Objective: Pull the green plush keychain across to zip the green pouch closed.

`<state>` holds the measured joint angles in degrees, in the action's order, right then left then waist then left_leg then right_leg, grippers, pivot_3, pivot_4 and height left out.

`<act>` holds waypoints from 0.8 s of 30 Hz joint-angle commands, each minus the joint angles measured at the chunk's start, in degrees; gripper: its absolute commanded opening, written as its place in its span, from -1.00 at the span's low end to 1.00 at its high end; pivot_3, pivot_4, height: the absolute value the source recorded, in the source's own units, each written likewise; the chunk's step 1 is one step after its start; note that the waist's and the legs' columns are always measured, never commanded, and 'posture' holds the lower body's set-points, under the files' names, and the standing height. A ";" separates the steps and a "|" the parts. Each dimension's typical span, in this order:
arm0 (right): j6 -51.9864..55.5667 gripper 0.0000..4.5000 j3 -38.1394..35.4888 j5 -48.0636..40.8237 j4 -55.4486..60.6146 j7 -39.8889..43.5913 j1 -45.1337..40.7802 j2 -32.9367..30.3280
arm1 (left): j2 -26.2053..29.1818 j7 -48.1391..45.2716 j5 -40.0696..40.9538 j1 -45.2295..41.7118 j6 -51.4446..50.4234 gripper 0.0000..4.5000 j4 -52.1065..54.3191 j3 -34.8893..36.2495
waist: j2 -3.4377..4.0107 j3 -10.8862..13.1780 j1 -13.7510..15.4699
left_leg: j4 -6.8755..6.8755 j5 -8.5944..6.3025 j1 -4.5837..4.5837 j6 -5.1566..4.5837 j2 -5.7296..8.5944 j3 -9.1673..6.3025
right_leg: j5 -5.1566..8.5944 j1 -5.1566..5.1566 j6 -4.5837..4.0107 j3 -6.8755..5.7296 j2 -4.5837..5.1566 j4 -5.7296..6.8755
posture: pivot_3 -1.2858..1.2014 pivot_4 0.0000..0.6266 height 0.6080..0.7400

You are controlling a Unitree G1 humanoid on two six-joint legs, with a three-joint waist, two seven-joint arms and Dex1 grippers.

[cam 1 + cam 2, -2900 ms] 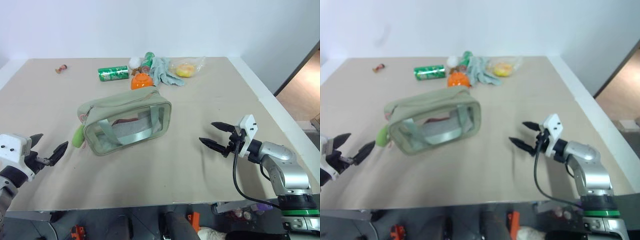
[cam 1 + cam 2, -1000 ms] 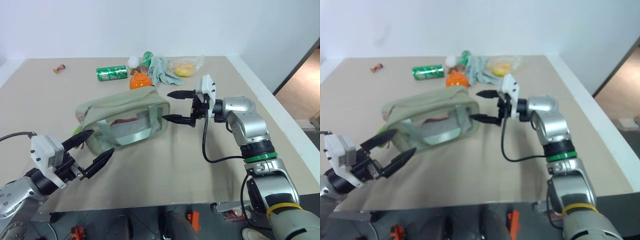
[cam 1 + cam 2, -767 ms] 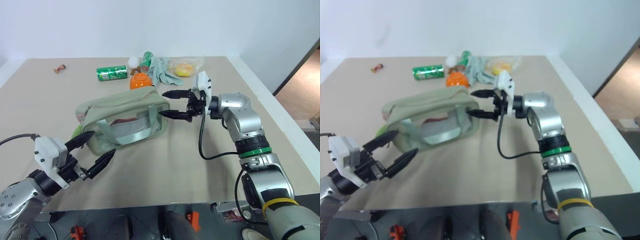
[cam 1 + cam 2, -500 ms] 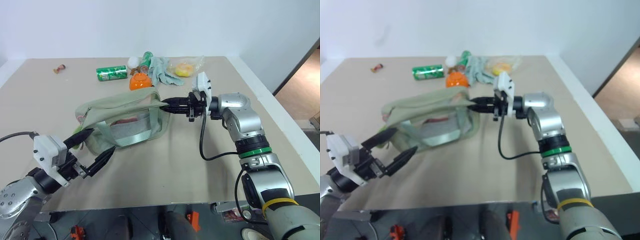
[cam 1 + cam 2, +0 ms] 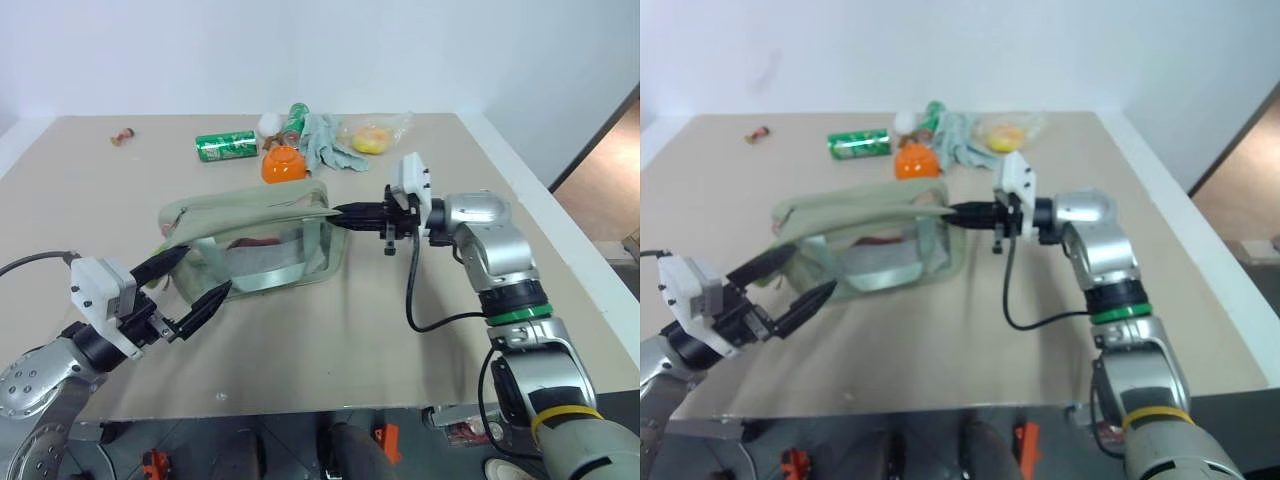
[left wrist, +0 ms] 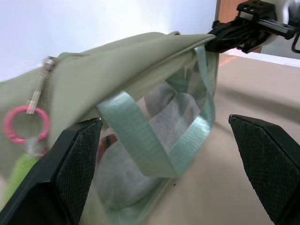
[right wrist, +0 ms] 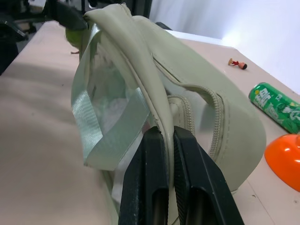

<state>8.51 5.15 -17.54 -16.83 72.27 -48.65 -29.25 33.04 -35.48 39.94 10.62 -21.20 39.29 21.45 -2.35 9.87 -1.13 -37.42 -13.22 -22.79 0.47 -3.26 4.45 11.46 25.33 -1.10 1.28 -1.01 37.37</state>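
The green pouch [image 5: 262, 238] lies mid-table, its clear front panel and two webbing straps facing me. My right gripper [image 5: 341, 212] is shut on the fabric tab at the pouch's right top end; the right wrist view shows its fingers [image 7: 154, 154] pinching that edge. My left gripper [image 5: 206, 270] is open at the pouch's left front corner, one finger on each side of that corner. The green plush keychain [image 6: 13, 180] hangs from a pink ring [image 6: 26, 125] on the zipper pull at the left end, just beside my left finger [image 6: 77, 161]. The keychain [image 7: 76, 33] is also in the right wrist view.
At the table's far side lie a green soda can [image 5: 226, 146], an orange bowl [image 5: 283, 165], a grey-green glove [image 5: 326, 140], a plastic bag with something yellow [image 5: 372, 136] and a small red item [image 5: 123, 135]. The table edge [image 5: 545, 215] runs along the right.
My right gripper, already shut on the pouch's right end a moment ago, still holds that end taut. The left gripper stays open at the left end.
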 commanded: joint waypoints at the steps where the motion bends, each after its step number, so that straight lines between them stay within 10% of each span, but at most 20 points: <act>1: 3.11 -0.99 -4.59 -2.81 7.64 -1.64 1.39 -3.71 | 0.97 -0.42 0.15 -1.02 0.56 1.00 0.56 0.22 | 0.00 0.00 0.03 | -0.01 0.00 -0.01 0.00 0.04 0.00 | 0.02 0.00 0.03 -0.02 0.03 0.00 | 0.03 -0.52 1.00; 24: 5.90 -0.99 -10.33 -6.25 22.12 -5.60 19.48 -14.68 | 4.21 -4.74 3.87 -10.53 -3.08 1.00 -8.03 -0.30 | 0.00 0.00 -0.07 | -0.03 0.00 0.05 0.00 0.18 -0.01 | 0.00 -0.03 0.10 0.02 -0.04 0.00 | 0.03 -0.52 1.00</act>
<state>16.41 -5.14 -24.35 5.23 66.84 -28.46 -44.01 35.77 -39.30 41.44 1.30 -22.92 31.65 19.87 -2.36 9.87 -1.20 -37.45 -13.22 -22.73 0.47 -3.07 4.44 11.46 25.29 -1.00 1.30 -1.06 37.37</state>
